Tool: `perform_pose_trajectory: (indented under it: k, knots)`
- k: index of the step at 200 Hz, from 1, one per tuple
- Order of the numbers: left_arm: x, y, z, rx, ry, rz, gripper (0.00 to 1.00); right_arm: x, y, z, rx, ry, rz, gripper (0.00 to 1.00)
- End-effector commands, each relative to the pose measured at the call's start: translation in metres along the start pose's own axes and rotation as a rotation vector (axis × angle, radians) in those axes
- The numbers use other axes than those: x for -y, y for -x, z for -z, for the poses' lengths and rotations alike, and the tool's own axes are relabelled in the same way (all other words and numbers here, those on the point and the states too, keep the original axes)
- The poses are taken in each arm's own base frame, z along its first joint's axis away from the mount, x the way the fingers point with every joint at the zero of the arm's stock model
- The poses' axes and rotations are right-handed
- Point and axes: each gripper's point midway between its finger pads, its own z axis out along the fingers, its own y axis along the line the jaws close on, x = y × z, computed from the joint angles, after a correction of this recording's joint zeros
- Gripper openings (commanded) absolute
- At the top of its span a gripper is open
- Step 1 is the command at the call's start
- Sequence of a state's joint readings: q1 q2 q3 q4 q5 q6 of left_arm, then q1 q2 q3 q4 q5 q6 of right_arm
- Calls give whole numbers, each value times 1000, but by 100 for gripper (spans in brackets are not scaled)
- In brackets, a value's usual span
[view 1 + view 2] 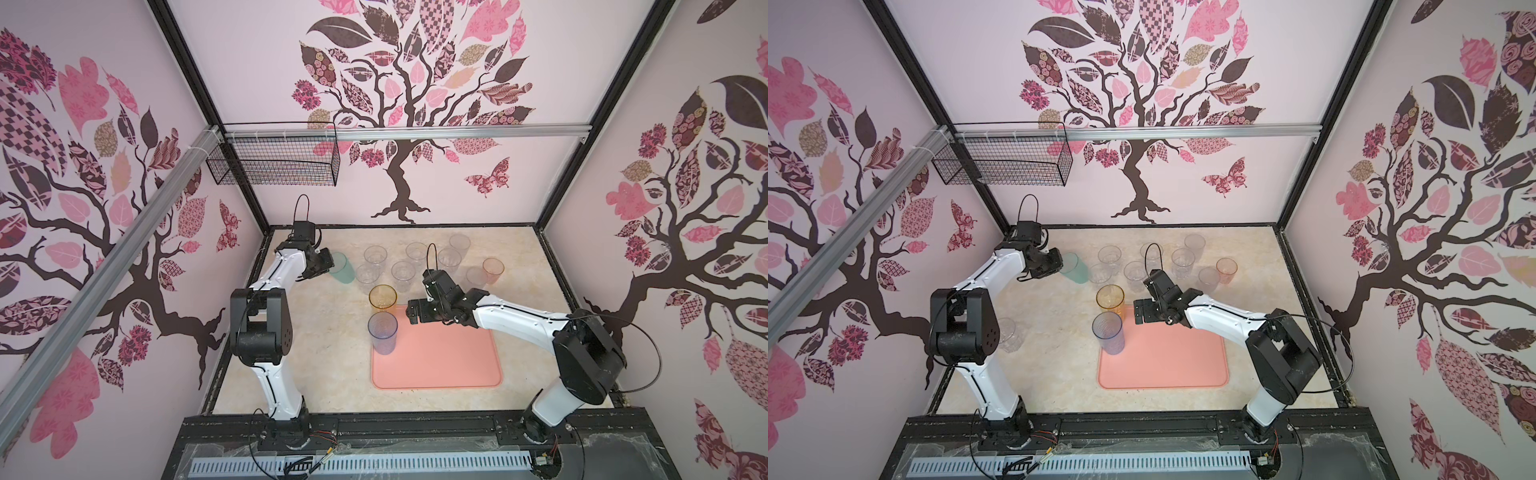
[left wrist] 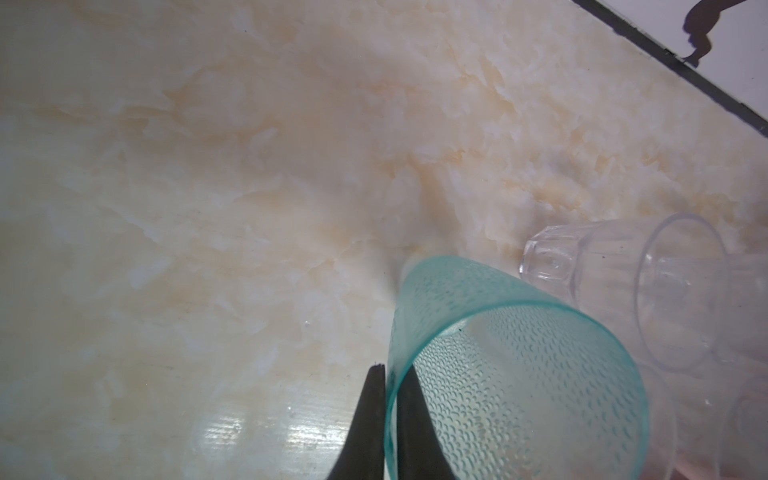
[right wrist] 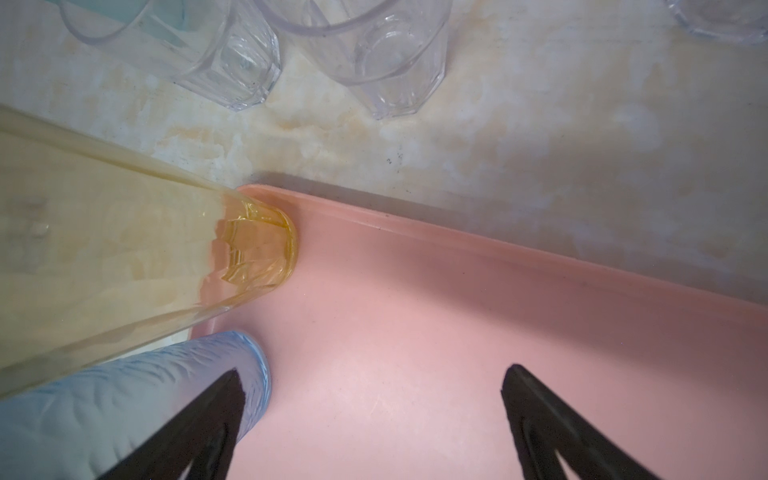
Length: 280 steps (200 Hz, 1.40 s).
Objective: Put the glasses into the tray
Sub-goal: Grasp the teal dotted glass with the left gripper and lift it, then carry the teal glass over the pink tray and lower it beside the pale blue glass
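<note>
Left wrist view showed the left claw [image 2: 390, 376] pinched shut on the rim of the teal glass [image 2: 519, 374], one finger inside, the glass's base at the desk [image 2: 208, 208]. In a top view, the tray [image 1: 436, 365] lay rightward and nearer the camera, with the right claw [image 1: 414, 313] open and empty over its far corner.

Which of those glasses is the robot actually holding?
The teal glass, far left: the left gripper pinches its rim. The right gripper is open, gripping none.
</note>
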State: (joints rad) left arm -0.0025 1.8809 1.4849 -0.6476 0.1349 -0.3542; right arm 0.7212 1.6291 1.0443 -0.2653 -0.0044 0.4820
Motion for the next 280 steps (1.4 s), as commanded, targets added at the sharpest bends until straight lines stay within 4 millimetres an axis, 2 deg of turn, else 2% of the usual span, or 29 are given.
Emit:
perform_pose_trajectory:
  k: [1,31,44,61,98,145,163,193,229,254,280]
  knots:
    - [5,11,11,29,-8,-19,3,3,-5,-4,-20,-16,0,99]
    - [3,15,28,59,0,-19,0,5,-6,-3,-21,-21,1,100]
    - [3,17,42,82,2,-16,0,5,-5,-2,-21,-24,1,100]
    - [9,23,65,125,-11,-17,0,5,-5,0,-16,-26,2,100]
    - [23,31,133,242,-57,-21,0,5,1,4,1,-37,3,99]
    - [48,18,200,305,-134,-88,0,12,5,16,28,-60,-1,99]
    - [67,1,215,290,-170,-137,0,22,7,22,41,-72,-18,99]
    - [107,-42,226,239,-224,-251,0,38,5,31,45,-86,-49,99]
    - [138,-95,238,171,-256,-355,0,60,5,46,65,-132,-59,100]
    - [161,-142,237,96,-267,-467,0,82,4,53,65,-145,-106,99]
    - [181,-196,227,-17,-269,-593,0,101,4,60,72,-160,-149,100]
